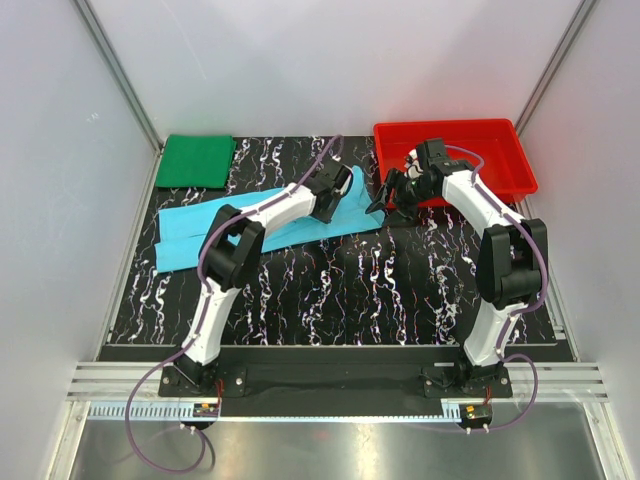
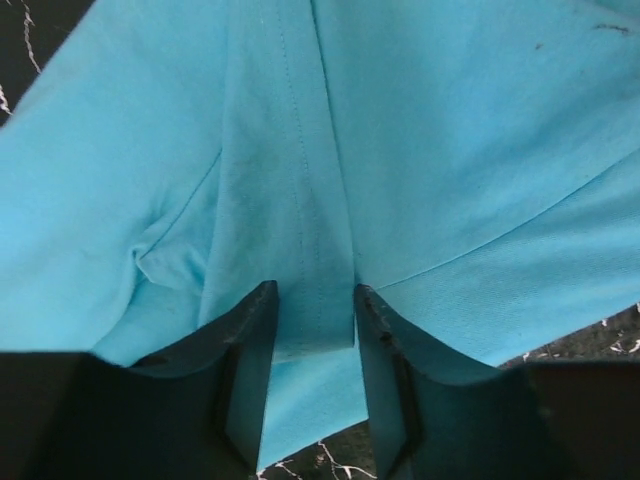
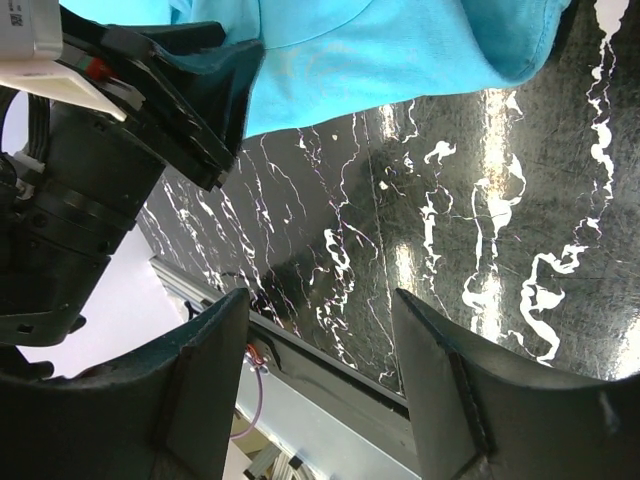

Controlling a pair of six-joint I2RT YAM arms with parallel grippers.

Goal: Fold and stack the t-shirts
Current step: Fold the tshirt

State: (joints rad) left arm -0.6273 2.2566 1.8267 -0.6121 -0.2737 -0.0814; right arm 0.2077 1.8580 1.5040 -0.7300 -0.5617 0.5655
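Cyan cloth stretches across the back of the black marbled table (image 1: 350,290) in our top view. The cyan shirt (image 1: 200,235) runs from the left edge almost to the red tray (image 1: 520,170), and the green shirt (image 1: 198,160) lies folded in the far-left corner. Our left gripper (image 1: 330,203) is down on the cyan shirt's right end. Our right gripper (image 1: 386,196) hangs just beside it, near the tray's front-left corner.

From the left wrist, we see the left gripper (image 2: 312,335) closing on a stitched ridge of cyan cloth between its fingers. To fold well, we judge the right gripper should take a matching edge, so the cloth lifts evenly without bunching.

From the right wrist, the right gripper (image 3: 320,350) is spread wide and holds nothing above bare table, with the shirt's edge just ahead. A white label (image 3: 25,25) on the left arm carries print too small to read, and we find no other writing.
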